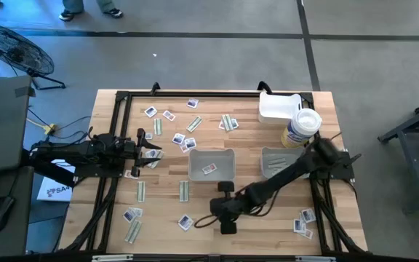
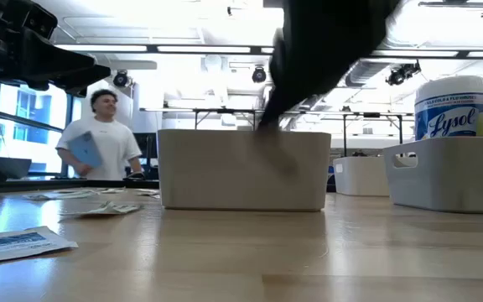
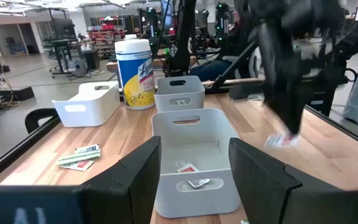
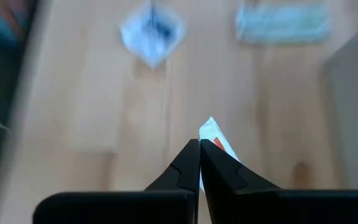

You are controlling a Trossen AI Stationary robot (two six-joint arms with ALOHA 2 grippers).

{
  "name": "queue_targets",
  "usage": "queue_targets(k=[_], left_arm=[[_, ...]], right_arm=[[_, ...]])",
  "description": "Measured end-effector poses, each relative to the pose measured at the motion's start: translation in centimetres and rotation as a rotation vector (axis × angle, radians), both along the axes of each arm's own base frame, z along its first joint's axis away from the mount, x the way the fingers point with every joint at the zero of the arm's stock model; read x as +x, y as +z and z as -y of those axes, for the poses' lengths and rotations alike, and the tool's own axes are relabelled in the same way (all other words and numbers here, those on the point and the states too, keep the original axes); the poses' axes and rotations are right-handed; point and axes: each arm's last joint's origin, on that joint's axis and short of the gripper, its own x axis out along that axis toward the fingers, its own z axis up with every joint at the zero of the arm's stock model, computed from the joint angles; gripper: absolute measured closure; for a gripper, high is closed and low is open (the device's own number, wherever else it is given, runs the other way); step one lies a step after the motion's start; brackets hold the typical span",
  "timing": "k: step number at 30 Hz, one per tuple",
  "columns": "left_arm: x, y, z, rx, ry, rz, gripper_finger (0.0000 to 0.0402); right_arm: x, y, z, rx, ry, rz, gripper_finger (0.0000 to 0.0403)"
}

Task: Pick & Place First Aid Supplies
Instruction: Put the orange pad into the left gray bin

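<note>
Many small white packets (image 1: 169, 116) and pale green strips (image 1: 184, 191) lie flat across the wooden table. My right gripper (image 4: 199, 149) is over the table's near middle (image 1: 208, 218), shut on a small white packet with orange print (image 4: 214, 135). The left wrist view also shows that packet (image 3: 281, 142) under the blurred right arm. My left gripper (image 3: 194, 177) is open at the table's left (image 1: 148, 149), above loose packets and facing the grey tray (image 3: 194, 155). That tray holds one packet (image 3: 187, 168). My right gripper pinches the white-and-orange packet between its two fingertips at one end (image 4: 205, 140). The rest of the packet sticks out past the tips. It is lifted clear of the table.
A second grey tray (image 1: 275, 160) stands right of the middle tray (image 1: 212, 164). A white tray (image 1: 278, 108) and a white wipes bottle (image 1: 302, 127) sit at the far right. A packet (image 4: 151, 31) and a strip (image 4: 281, 22) lie ahead of my right gripper. A person (image 2: 99, 134) stands beyond the table.
</note>
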Motion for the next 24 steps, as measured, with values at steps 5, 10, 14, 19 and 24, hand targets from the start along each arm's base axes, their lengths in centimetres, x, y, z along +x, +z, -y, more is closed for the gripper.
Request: queue_targets(k=[5, 10, 14, 19, 24], left_arm=[[0.0, 0.0, 0.0, 0.0, 0.0, 0.001, 0.0216], [0.0, 0.0, 0.0, 0.0, 0.001, 0.0, 0.0216], [0.0, 0.0, 0.0, 0.0, 0.0, 0.001, 0.0216], [0.0, 0.0, 0.0, 0.0, 0.0, 0.0, 0.0216], [0.0, 0.0, 0.0, 0.0, 0.0, 0.0, 0.0216]], right_arm=[[-0.4, 4.0, 2.1, -0.06, -0.12, 0.13, 0.0399], [0.0, 6.5, 5.6, -0.146, -0.278, 0.213, 0.0401], [0.9, 5.5, 8.6, -0.162, -0.302, 0.165, 0.0399], [0.7, 2.2, 11.4, -0.127, -0.308, 0.048, 0.0401], [0.0, 0.7, 12.0, -0.15, -0.322, 0.025, 0.0381]])
